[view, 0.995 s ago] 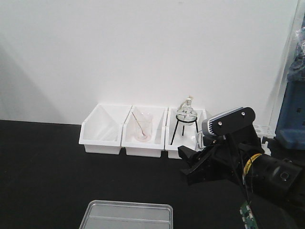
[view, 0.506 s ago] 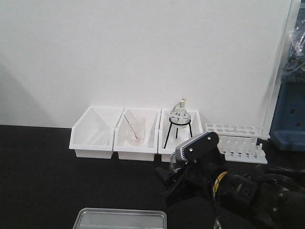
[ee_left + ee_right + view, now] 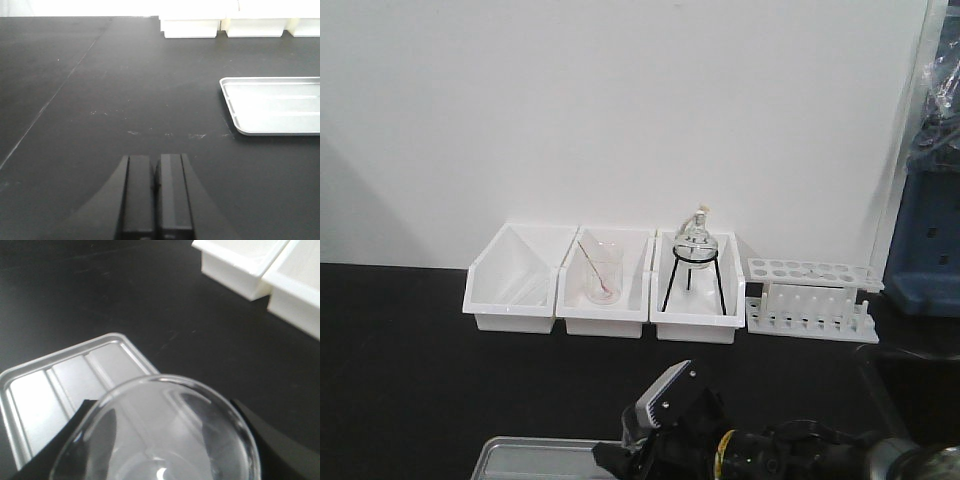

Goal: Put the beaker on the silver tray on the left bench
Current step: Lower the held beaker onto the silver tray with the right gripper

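Observation:
The small clear beaker (image 3: 165, 440) fills the lower part of the right wrist view. Its round rim sits between the black fingers (image 3: 75, 435) of my right gripper (image 3: 160, 455), which is shut on it. The beaker hangs over the near right end of the silver tray (image 3: 55, 390). In the front view my right gripper (image 3: 635, 458) is low at the right end of the tray (image 3: 535, 458), and the beaker is hidden there. My left gripper (image 3: 155, 167) is shut and empty above the black bench top (image 3: 90, 100), left of the tray (image 3: 280, 105).
Three white bins (image 3: 510, 285) stand along the back wall. The middle bin holds a larger beaker with a pinkish rod (image 3: 603, 272), and the right bin holds a flask on a black tripod (image 3: 696, 255). A white test tube rack (image 3: 810, 300) stands to their right, with blue equipment (image 3: 925, 230) beyond it.
My right gripper has moved left and down, from in front of the bins to the right end of the silver tray. The front view has shifted slightly.

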